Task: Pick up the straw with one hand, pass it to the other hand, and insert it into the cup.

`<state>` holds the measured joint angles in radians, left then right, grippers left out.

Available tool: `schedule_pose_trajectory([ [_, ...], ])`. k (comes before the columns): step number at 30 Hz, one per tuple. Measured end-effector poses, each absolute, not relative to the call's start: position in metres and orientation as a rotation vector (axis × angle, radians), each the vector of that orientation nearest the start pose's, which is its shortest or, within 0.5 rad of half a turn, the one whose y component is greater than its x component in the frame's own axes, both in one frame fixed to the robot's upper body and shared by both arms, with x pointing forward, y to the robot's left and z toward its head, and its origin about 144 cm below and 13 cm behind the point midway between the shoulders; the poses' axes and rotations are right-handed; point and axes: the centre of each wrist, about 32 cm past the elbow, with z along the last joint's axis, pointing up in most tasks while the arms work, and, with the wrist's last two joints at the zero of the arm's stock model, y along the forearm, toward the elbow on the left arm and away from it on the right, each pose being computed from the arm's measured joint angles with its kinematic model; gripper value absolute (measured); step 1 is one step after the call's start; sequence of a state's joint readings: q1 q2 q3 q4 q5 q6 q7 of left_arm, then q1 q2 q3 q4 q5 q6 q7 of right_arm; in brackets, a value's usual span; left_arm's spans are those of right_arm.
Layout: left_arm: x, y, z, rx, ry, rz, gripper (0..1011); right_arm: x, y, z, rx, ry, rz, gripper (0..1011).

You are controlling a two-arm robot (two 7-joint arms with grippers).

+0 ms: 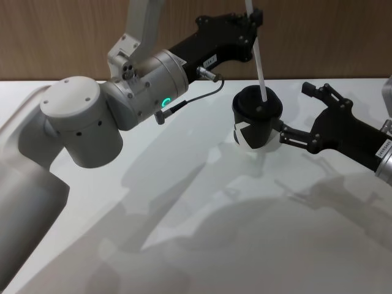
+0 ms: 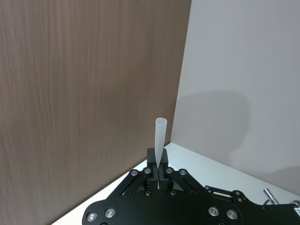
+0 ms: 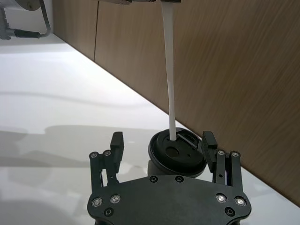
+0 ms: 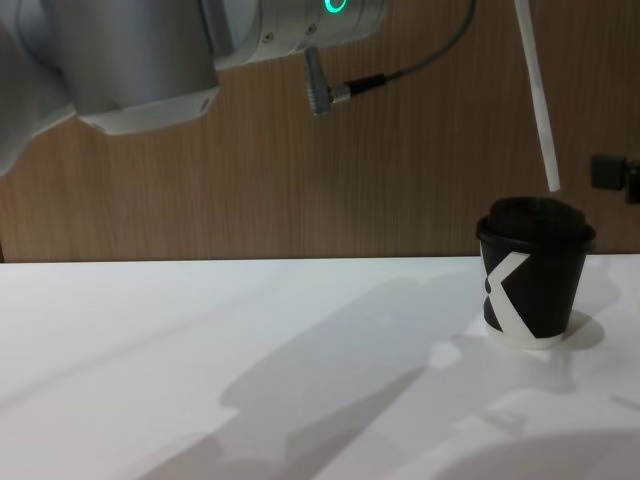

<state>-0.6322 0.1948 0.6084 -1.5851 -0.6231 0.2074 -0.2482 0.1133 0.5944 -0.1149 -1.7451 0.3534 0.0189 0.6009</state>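
Straw poised over the cup's lid, held by the left gripper.

In the head view the left gripper point(image 1: 253, 16) sits at top centre, jaws clenched on the straw point(image 1: 261, 61), which slants down to the cup point(image 1: 257, 125) at centre right on the white table point(image 1: 184, 220). In the chest view the straw's point(image 4: 537, 90) lower tip hangs just above the lid of the cup point(image 4: 535, 280), at right. The right gripper point(image 1: 294, 110) reaches in from the right edge, jaws released and spread wide, with the cup just at its fingertips point(image 1: 285, 133); whether they touch it, I cannot tell.
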Motion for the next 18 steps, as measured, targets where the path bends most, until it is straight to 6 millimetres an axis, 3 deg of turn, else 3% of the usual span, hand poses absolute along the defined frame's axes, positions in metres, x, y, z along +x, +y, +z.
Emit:
schedule_pose_trajectory([
  [18, 0.5448, 0.0921, 1.3346, -0.176, -0.106, 0.623, 11, 0.4774, -0.3331, 1.2564, -0.126, -0.294, -0.796, 1001],
])
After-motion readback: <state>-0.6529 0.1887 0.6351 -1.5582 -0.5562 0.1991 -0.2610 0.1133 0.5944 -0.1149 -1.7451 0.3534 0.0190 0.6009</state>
